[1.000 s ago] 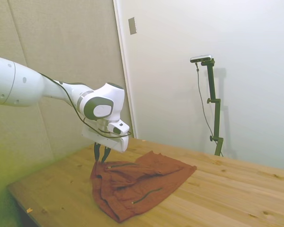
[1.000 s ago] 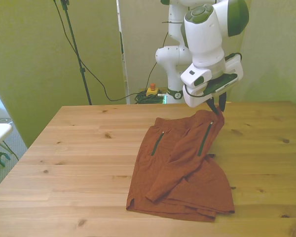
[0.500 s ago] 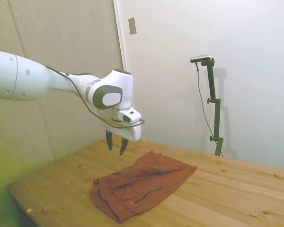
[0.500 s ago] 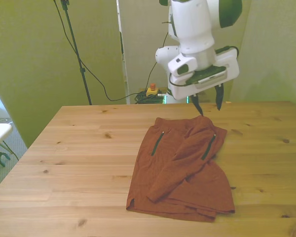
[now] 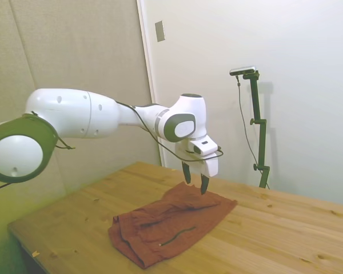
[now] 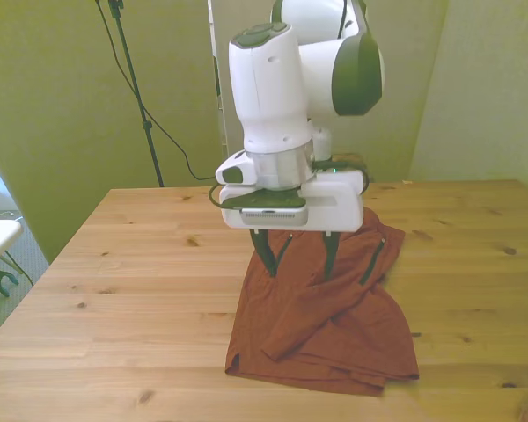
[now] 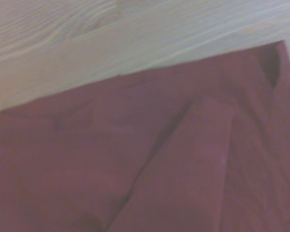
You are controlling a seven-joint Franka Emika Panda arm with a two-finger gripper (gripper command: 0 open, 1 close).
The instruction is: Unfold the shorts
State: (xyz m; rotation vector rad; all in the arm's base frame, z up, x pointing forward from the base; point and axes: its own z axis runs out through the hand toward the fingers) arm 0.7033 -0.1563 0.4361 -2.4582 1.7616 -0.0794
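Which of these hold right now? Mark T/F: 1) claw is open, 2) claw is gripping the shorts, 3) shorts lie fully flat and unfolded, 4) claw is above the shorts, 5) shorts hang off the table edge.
1) The claw is open. True: its fingers stand apart in the front view.
2) The claw is gripping the shorts. False: nothing is between the fingers, and the side view shows the claw clear of the shorts.
3) The shorts lie fully flat and unfolded. False: they are wrinkled, with a layer folded over on top.
4) The claw is above the shorts. True.
5) The shorts hang off the table edge. False: they lie wholly on the table.
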